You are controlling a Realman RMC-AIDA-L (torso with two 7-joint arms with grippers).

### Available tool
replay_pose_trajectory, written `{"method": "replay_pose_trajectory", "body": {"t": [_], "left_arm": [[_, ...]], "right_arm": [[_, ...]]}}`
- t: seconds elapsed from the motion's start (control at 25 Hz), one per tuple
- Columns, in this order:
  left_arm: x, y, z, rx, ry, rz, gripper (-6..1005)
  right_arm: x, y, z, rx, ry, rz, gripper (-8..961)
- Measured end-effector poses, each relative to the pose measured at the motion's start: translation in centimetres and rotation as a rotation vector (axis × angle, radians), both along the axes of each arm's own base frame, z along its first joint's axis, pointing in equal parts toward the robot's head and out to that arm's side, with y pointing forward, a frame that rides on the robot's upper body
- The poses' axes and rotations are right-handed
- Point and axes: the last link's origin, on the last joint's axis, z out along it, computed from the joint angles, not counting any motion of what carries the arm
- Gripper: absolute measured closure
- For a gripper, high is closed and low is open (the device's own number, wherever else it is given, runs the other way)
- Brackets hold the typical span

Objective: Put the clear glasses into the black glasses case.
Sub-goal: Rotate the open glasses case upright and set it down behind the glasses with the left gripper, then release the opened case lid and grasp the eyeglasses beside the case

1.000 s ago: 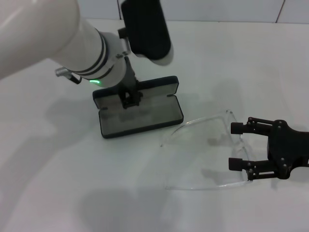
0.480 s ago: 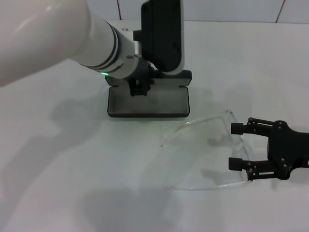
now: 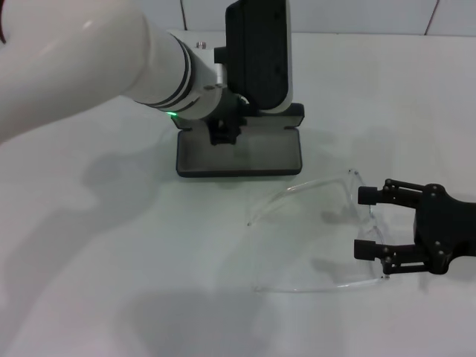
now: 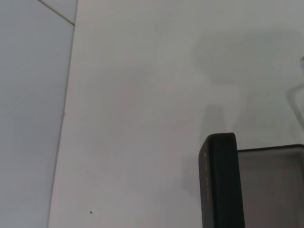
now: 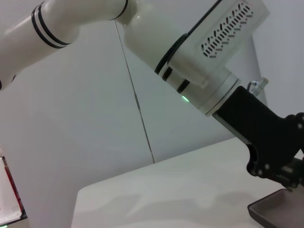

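The black glasses case (image 3: pixel 238 154) lies open on the white table, grey lining up, with its lid (image 3: pixel 291 115) standing behind. My left gripper (image 3: pixel 223 132) is shut on the upper edge of the case's raised lid. In the left wrist view the case's edge (image 4: pixel 218 183) shows beside its grey lining. The clear glasses (image 3: pixel 327 195) lie to the right of and nearer than the case, their arms pointing left. My right gripper (image 3: pixel 362 223) is open, with both fingers above the lens end of the glasses. The right wrist view shows the left gripper (image 5: pixel 275 166) over a corner of the case (image 5: pixel 280 209).
The white table (image 3: pixel 111 245) reaches back to a tiled wall (image 3: pixel 357 15). My large white left arm (image 3: pixel 89 67) hangs over the table's left and back part, casting shadows. At the left edge of the right wrist view stands a red and white object (image 5: pixel 9 199).
My left gripper has dragged the open case to the right and turned it square to me, farther back. The right gripper and the glasses have stayed put.
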Motion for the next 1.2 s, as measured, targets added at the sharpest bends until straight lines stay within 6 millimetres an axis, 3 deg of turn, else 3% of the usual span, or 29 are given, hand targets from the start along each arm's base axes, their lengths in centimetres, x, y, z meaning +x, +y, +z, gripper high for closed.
{"method": "replay_pose_trajectory", "body": {"t": [0.2, 0.4, 0.56, 0.6, 0.68, 0.84, 1.0, 1.2], "left_arm": [[0.1, -0.1, -0.1, -0.009, -0.025, 0.017, 794], [-0.2, -0.2, -0.3, -0.012, -0.02, 0.02, 608], [0.2, -0.3, 0.1, -0.004, -0.053, 0.022, 606], [1.2, -0.7, 1.4, 0.005, -0.188, 0.044, 605], [2.0, -0.9, 2.8, 0.013, -0.295, 0.049, 605], [2.8, -2.2, 7.4, -0.014, -0.66, 0.065, 603], [0.4, -5.3, 10.5, -0.11, -0.956, 0.026, 603], [-4.4, -9.5, 11.0, -0.147, -1.158, -0.049, 601]], "right_arm": [[0.0, 0.1, 0.1, 0.005, 0.002, -0.003, 81], [0.0, 0.1, 0.1, 0.005, 0.003, -0.002, 82], [0.0, 0.1, 0.1, 0.006, 0.004, -0.004, 82], [0.0, 0.1, 0.2, 0.008, 0.008, -0.006, 82], [-0.1, 0.3, 0.4, 0.01, 0.022, -0.027, 83], [0.2, 1.6, 2.4, -0.028, 0.035, -0.181, 83], [-0.3, 3.1, 5.6, -0.075, -0.012, -0.285, 84], [-2.7, 5.1, 8.1, -0.107, -0.211, -0.371, 85]]}}
